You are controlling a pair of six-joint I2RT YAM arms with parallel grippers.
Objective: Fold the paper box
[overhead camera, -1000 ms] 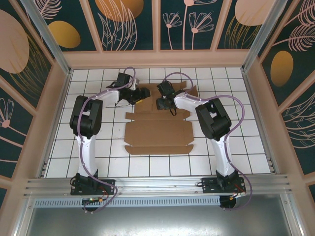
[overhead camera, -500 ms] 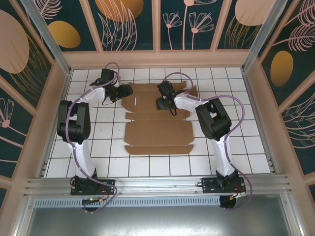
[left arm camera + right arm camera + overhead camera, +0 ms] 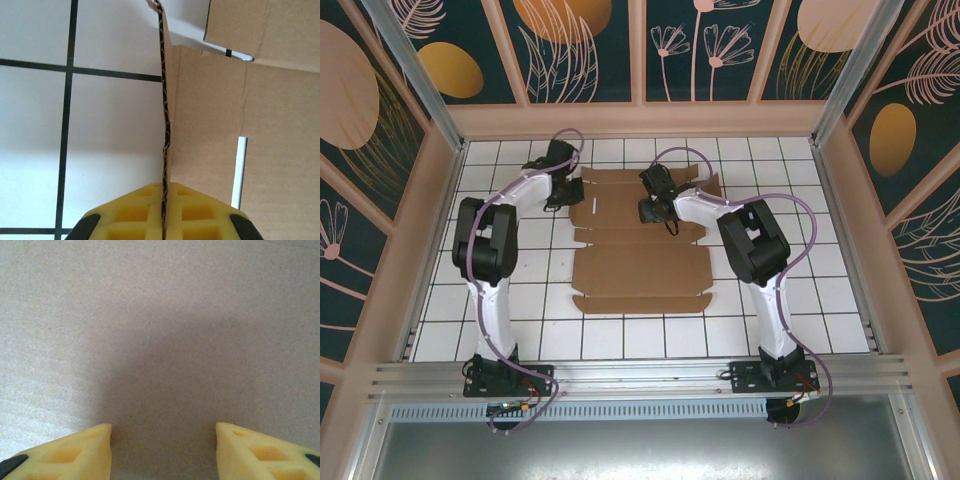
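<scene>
- My left gripper (image 3: 163, 212) is clamped on the paper box (image 3: 280, 150). Its yellow fingers (image 3: 130, 215) meet on a raised strip of cardboard that I see edge-on, with the corrugation running straight up from between them.
- Right of that raised strip the sheet lies flat. A narrow slot (image 3: 239, 170) is cut into it and shows white underneath. Left of the strip is the white tiled table (image 3: 110, 125) with its black lines.
- In the overhead view this gripper sits at the far left corner of the sheet, and my left arm (image 3: 490, 250) reaches up along the sheet's left side.
- My right gripper (image 3: 162, 440) has its fingers apart with nothing between them. Both yellow fingertips (image 3: 75, 450) point at plain brown cardboard close beneath, and I cannot tell whether they touch it.
- Seen from overhead, it hangs over the far part of the sheet, a little right of the middle. My right arm (image 3: 760, 250) bends in from the sheet's right side.
- The paper box is spread out as a flat cut sheet in the middle of the table, between my two arms. Its long panels run crosswise and there are small flaps at the ends.
- Its near edge lies well apart from my arm bases.
- Walls (image 3: 590, 50) of dark panels with leaf drawings and orange shapes stand around the table.
</scene>
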